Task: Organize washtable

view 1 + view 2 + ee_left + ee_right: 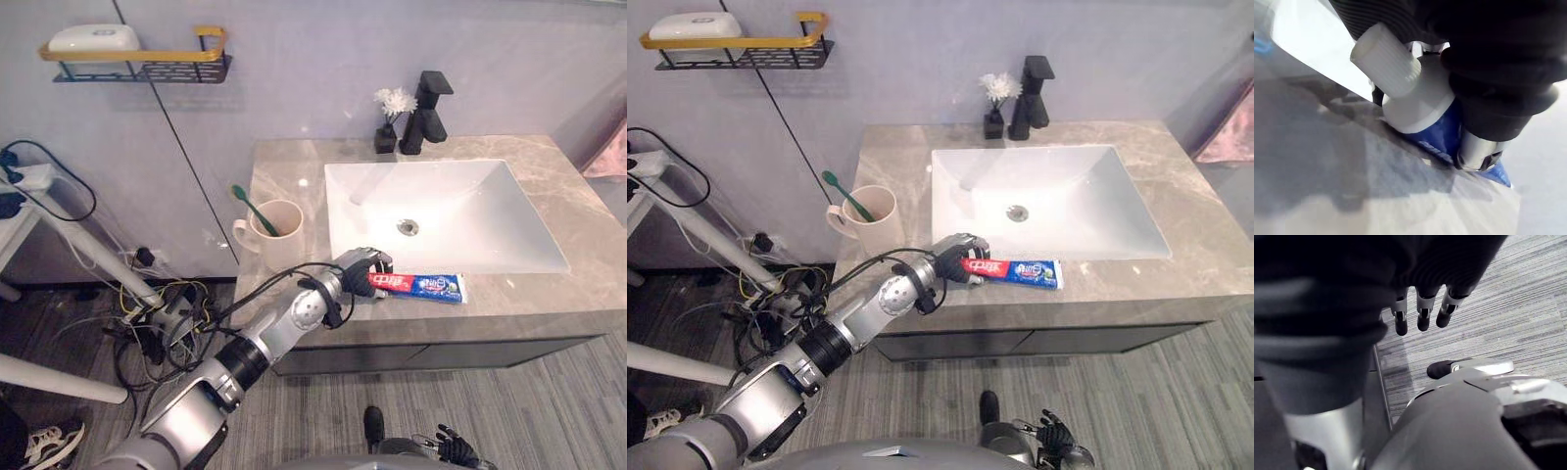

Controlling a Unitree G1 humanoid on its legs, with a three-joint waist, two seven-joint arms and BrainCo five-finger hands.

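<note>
One cup (279, 235) with a toothbrush (253, 209) stands at the left of the counter (284, 176); just right of it the left robot hand (361, 269) is curled round the capped end of the toothpaste tube (426, 286), which lies flat on the front strip just before the sink (470, 225). Light, soft-walled and slick, the tube would likely dent if squeezed mid-body, so the stiff shoulder by the white cap (1386, 61) looks the safest hold. Down at the right, the right robot hand (1422, 316) hangs over the floor (1518, 298), fingers loosely straight
</note>
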